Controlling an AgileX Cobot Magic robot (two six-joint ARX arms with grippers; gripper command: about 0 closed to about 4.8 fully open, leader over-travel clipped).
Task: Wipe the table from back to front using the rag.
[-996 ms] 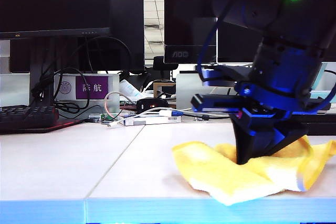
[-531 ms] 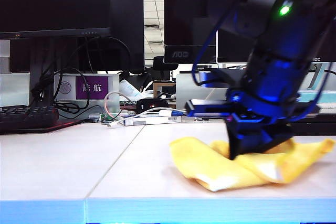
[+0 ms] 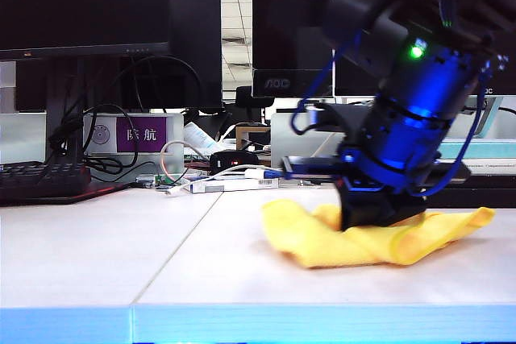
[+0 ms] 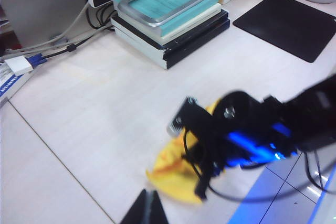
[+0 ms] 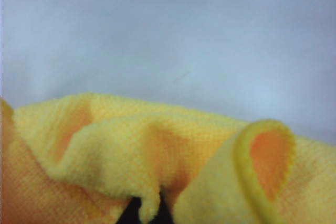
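- rag (image 3: 367, 239) sits bunched on the table (image 3: 121, 255), right of the seam, near the light blue front edge; one corner trails off to the right
- right gripper (image 3: 379, 219) is planted in the middle of the heap, jaws pinched tight on a fold of rag; in the right wrist view the fingertips (image 5: 149, 214) are nearly buried in yellow pile
- left gripper (image 4: 147, 211) parked up and off to the side, only its dark tips show at the edge of its own view, pressed together with nothing between them
- handling, my read: terry cloth, light, floppy, zero stiffness, so it drags and folds rather than sliding flat
- a centre pinch gathers layers and leaves a small contact patch
- better hold: a thick fold near the middle, pressed down so the edges spread
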